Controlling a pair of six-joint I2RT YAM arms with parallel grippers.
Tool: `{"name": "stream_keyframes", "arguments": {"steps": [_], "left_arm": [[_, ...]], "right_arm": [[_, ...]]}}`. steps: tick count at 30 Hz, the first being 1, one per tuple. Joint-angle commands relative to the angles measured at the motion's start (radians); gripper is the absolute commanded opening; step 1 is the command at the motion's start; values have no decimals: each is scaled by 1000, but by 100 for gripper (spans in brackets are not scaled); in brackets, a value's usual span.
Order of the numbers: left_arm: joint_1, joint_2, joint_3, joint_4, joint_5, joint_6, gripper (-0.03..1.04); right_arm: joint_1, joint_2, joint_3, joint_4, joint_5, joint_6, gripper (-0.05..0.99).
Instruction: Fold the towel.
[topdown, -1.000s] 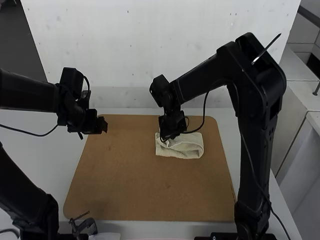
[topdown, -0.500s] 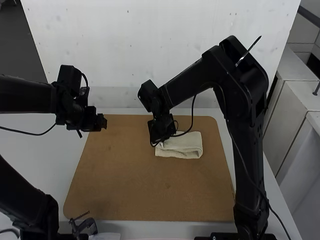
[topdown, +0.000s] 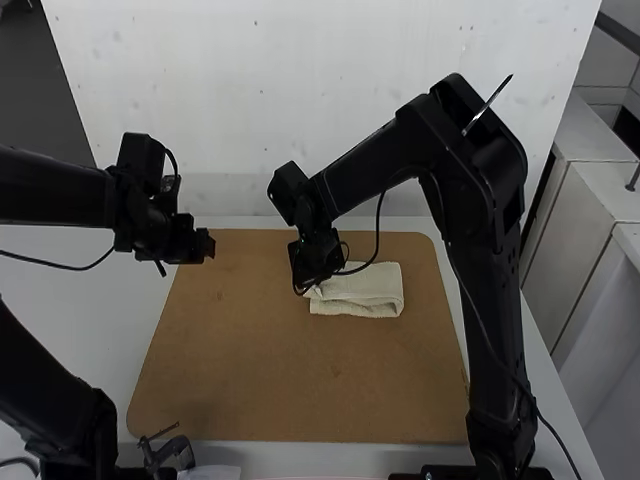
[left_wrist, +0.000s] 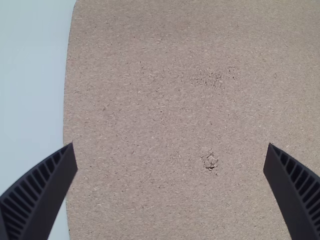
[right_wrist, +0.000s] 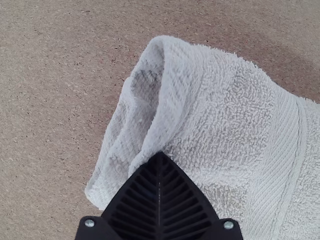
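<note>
My right gripper (right_wrist: 160, 154): the two fingers meet along one seam, closed, tips against the lip of the upper layer. Whether cloth is pinched between them: cannot tell. The towel (right_wrist: 220, 100) lies directly at the tips, already folded into a compact strip, the end beside me unsettled: a raised loop (right_wrist: 164, 60) with a hollow under it, lower layers poking out past the lip.

Handling, estimated: light, limp, terry pile with good friction, nothing fragile. Main risk is drag; a hard pull would slide the whole piece or skew the layers. Best hold is the lip, all upper layers taken together, shallow. The flat woven band (right_wrist: 290, 115) should lie smoother than the pile. Judged next: draw the lip level with the layers beneath, press the loop down, let go.

Edges: the towel sits on the brown board (topdown: 280, 370), toward its far right part, near the far rim and the right rim, wholly on it. Behind stands a pale wall (topdown: 330, 100); lift before going that way. Widest room is toward the near side and the left. My left gripper (left_wrist: 171, 144) is over the board's left margin, fingers spread, holding nothing, well apart from the towel.
</note>
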Motion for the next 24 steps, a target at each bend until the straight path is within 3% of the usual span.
{"name": "stream_keyframes", "arguments": {"steps": [1, 3, 9, 11, 15, 20, 24], "left_arm": [[0, 2, -4, 10, 9, 14, 96], [0, -1, -4, 10, 9, 15, 96], [-5, -13, -4, 10, 9, 15, 96], [-8, -14, -4, 10, 9, 15, 96], [-2, -16, -4, 10, 7, 17, 96], [17, -28, -10, 10, 7, 50, 96], [27, -70, -38, 24, 7, 52, 96]], "right_arm": [[-31, -86, -2, -5, 14, 4, 2], [-56, -122, -6, -35, 15, -5, 17], [-177, -240, -75, -41, 5, -31, 82], [-223, -287, -118, -21, 3, -46, 96], [-337, -385, -229, 53, 0, -100, 96], [-487, -528, -391, 165, -44, -174, 96], [-608, -672, -517, 277, -95, -223, 96]]}}
